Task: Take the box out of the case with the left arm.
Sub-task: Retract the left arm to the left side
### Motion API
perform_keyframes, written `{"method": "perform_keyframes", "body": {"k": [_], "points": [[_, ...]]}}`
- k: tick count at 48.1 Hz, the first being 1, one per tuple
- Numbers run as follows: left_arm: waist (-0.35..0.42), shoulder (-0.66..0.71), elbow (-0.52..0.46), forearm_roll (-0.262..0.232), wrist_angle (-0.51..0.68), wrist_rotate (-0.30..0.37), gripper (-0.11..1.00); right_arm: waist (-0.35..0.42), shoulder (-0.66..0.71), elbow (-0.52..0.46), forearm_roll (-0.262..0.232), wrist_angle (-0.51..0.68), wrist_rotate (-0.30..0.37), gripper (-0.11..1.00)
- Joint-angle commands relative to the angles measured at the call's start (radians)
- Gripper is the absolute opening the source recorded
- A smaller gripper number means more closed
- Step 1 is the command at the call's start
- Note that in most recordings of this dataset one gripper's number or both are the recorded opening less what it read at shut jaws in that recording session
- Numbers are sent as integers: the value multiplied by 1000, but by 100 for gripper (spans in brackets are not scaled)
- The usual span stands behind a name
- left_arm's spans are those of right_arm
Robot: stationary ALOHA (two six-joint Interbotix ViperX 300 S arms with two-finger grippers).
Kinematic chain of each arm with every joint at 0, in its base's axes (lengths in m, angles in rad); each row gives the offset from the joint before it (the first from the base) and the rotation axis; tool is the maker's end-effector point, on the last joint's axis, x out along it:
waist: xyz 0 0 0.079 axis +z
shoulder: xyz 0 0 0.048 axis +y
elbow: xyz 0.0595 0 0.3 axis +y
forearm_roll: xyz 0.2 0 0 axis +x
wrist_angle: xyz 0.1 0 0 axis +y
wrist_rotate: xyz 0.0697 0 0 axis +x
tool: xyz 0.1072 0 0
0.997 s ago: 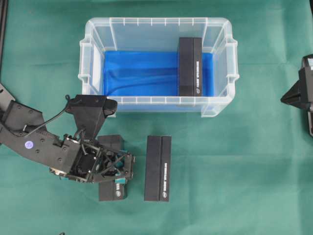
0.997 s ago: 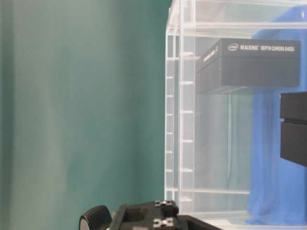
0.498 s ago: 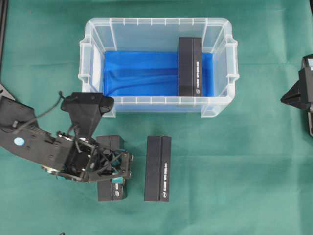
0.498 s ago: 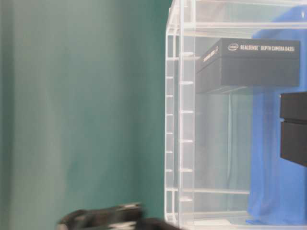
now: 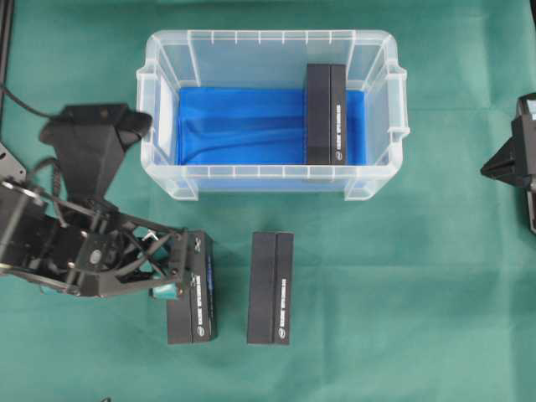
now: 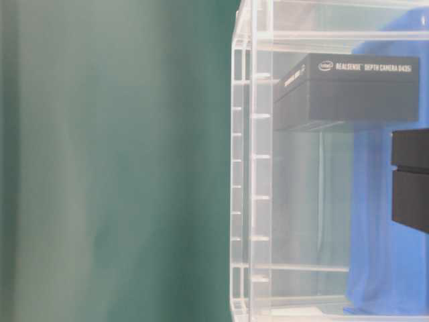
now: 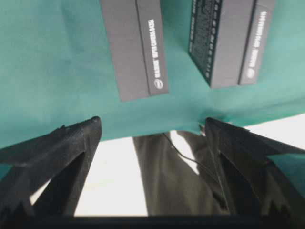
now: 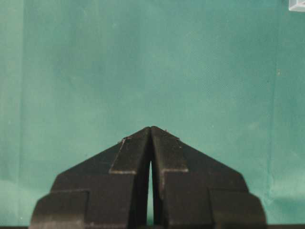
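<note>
High above the green cloth [image 5: 419, 293], left gripper [image 5: 172, 272] spread wide, empty, up and to the left of a grounded box [image 5: 194, 289]. One box [image 5: 326, 115] lies inside the case [image 5: 272, 180], well apart. Right gripper [image 8: 151, 131] pressed together.

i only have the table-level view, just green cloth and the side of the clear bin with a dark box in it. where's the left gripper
Observer: Overhead, the left gripper is up above the cloth in front of the case, at the left edge of a black box lying there.
Operator: is it holding that box
Observer: No. The left wrist view shows its jaws spread wide with nothing between them.
Operator: any other boxes out
Observer: One more, a second box lying just right of the first, parallel and apart from it.
Operator: and the right gripper
Observer: The right gripper is shut over bare cloth, at the far right edge overhead.
</note>
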Motion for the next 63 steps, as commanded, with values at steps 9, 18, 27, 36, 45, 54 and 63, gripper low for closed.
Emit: {"method": "perform_keyframes", "body": {"k": [9, 18, 27, 36, 45, 54, 63], "points": [[5, -26, -18, 5, 14, 58, 98, 0, 8, -31, 0, -3, 2, 0], [-34, -86, 63, 5, 31, 104, 98, -2, 8, -35, 0, -2, 2, 0], [-95, -196, 196, 5, 61, 51, 98, -2, 8, -37, 3, 8, 2, 0], [-132, -307, 302, 5, 64, -37, 95, -2, 9, -37, 3, 15, 2, 0], [-123, -337, 327, 25, 75, -29, 95, -2, 9, -37, 3, 14, 2, 0], [-66, -371, 348, 26, 121, 17, 95, -2, 8, -35, 3, 17, 2, 0], [107, -431, 377, 26, 130, 181, 95, -2, 9, -35, 2, 38, 2, 0]]}}
